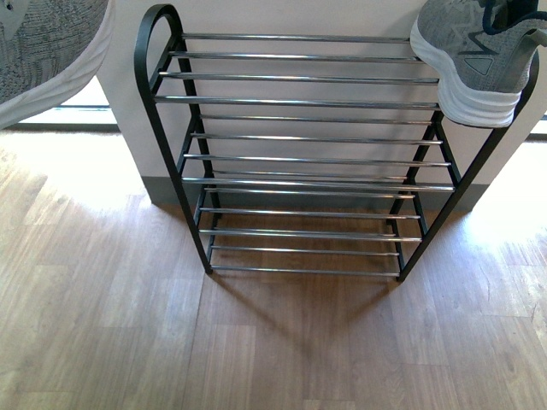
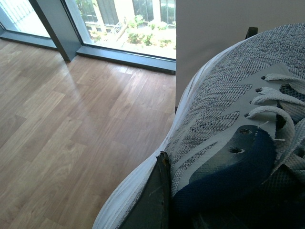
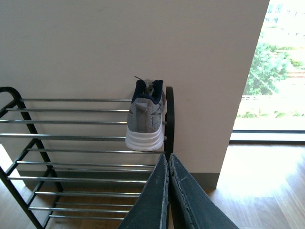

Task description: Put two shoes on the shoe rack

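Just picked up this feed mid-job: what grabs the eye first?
A grey sneaker sits heel-out at the right end of the shoe rack's top tier. A second grey sneaker looms at the front view's upper left, held off the floor. The right gripper is shut, empty, facing the rack.

The shoe rack (image 1: 299, 158) is taken from above and in front by the front camera, pitched down at the floor (image 1: 128, 325). The same rack is caught more level from the right wrist. The left wrist view is crowded close-up by a grey sneaker (image 2: 224, 105).
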You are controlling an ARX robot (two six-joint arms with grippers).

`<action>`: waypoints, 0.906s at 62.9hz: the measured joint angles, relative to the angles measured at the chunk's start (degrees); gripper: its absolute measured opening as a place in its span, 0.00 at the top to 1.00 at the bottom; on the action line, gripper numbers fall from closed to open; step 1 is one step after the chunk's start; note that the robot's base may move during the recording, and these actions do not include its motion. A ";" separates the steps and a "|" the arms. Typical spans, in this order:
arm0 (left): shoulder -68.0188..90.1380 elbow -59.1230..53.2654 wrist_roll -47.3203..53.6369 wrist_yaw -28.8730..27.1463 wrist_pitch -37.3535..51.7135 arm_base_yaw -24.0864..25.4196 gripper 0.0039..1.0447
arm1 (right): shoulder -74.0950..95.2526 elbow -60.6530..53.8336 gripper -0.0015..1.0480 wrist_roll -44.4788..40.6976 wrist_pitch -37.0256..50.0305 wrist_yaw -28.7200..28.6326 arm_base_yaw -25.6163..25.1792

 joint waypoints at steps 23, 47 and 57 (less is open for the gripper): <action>0.00 0.00 -0.02 -0.02 0.00 0.00 0.99 | -5.90 0.00 0.98 0.00 -5.81 0.00 0.00; 0.02 0.00 -0.02 0.04 0.00 0.00 0.99 | -16.79 0.02 0.98 0.00 -17.18 0.00 0.07; 0.00 0.00 0.00 -0.04 0.00 0.00 0.99 | -16.94 0.02 0.98 0.00 -17.18 0.00 0.09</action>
